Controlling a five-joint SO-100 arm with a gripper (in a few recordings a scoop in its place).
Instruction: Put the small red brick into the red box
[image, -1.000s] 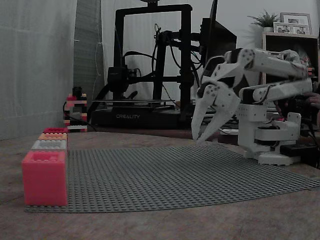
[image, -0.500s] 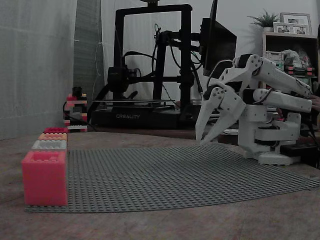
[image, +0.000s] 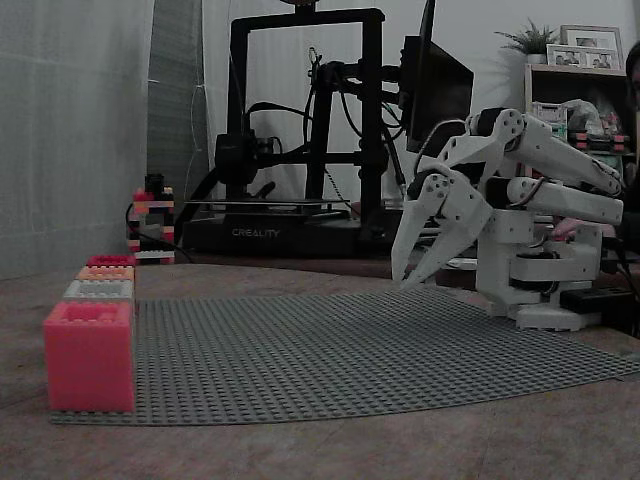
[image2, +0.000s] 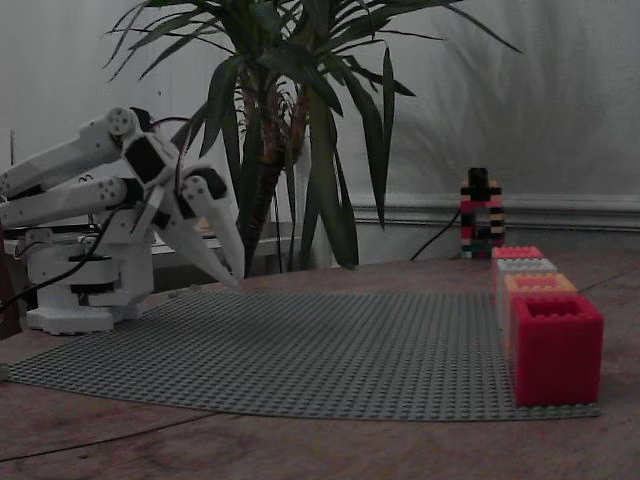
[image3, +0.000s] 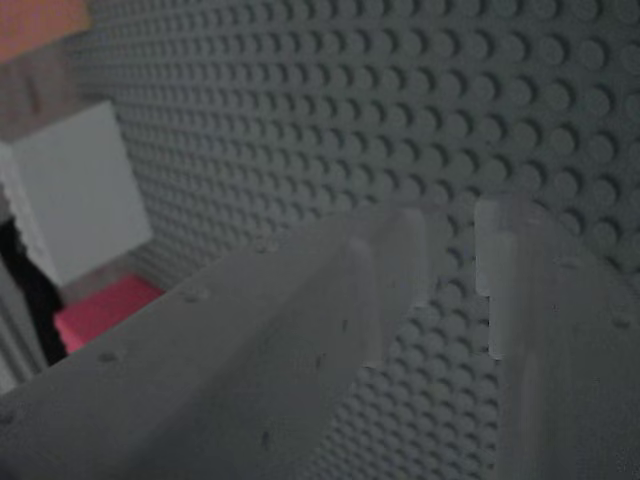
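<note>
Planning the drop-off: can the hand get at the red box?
Probably: only grey baseplate lies between the hand and the red box, whose top is open; the reach across looks long.

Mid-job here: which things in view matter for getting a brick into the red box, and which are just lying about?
For the job:
- red box, at the end of the box row
- gripper, slightly open, holding nothing

Lying about:
- pink-coral box
- white box
- orange box
- grey baseplate
- small brick tower
- 3D printer
- potted palm
</note>
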